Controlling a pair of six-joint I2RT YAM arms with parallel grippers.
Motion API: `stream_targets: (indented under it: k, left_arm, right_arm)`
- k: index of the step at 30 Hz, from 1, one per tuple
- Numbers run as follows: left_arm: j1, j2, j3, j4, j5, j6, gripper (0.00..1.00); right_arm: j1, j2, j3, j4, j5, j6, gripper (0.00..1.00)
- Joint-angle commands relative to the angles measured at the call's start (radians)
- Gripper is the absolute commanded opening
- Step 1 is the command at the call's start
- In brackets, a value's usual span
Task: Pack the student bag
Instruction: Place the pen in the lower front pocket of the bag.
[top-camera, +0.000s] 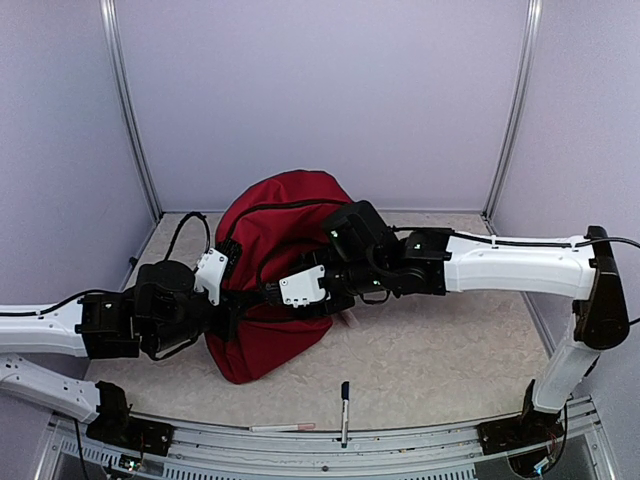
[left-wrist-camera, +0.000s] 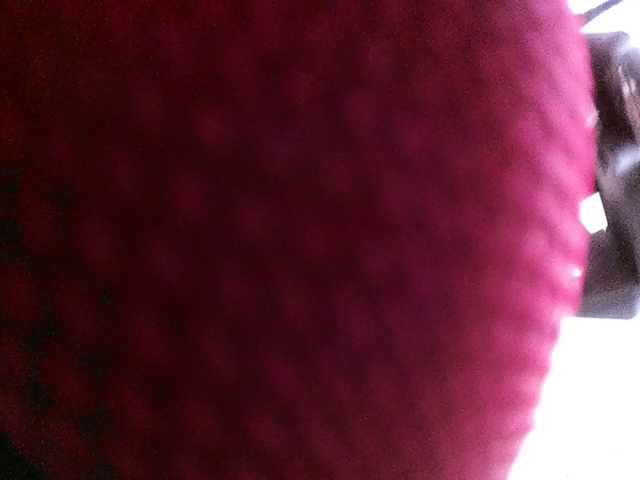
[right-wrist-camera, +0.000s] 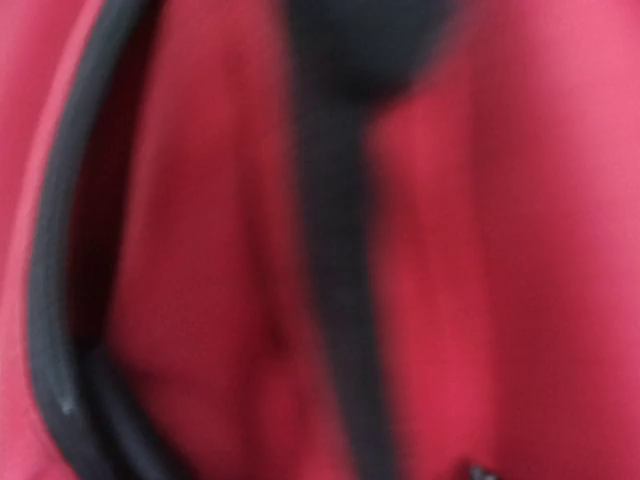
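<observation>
Beige tabletop (top-camera: 440, 350) carries the student bag (top-camera: 285, 205), apparently hiding both arms' fingers; grip unreadable.

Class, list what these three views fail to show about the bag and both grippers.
- Left wrist view: the student bag, blurred, fills the lens; fingers unseen.
- Right wrist view: blurred fabric and a black band; fingers unseen.
- Top view: left arm and right arm overlie the bag; contents and both grips hidden.

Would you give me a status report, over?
Left gripper, right gripper at bag, jaws unseen. Bag on table. Pen loose, clear of it.
</observation>
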Motion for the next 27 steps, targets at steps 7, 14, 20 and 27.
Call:
stream_targets:
  k: [7, 14, 20, 27]
  left_arm:
    - [-0.019, -0.052, 0.011, 0.120, 0.048, -0.017, 0.15]
    - [0.036, -0.078, -0.016, 0.092, -0.008, -0.116, 0.15]
    - [0.151, -0.161, -0.064, 0.037, -0.056, -0.278, 0.09]
    - [0.127, -0.263, -0.137, 0.160, 0.004, -0.225, 0.07]
  right_arm:
    - [-0.005, -0.105, -0.006, 0.003, -0.180, 0.197, 0.47]
    - [-0.088, -0.209, -0.152, 0.124, -0.280, 0.500, 0.51]
    - [-0.270, -0.270, -0.276, 0.215, -0.310, 0.810, 0.51]
    - [-0.335, -0.137, -0.352, 0.204, -0.059, 1.065, 0.56]
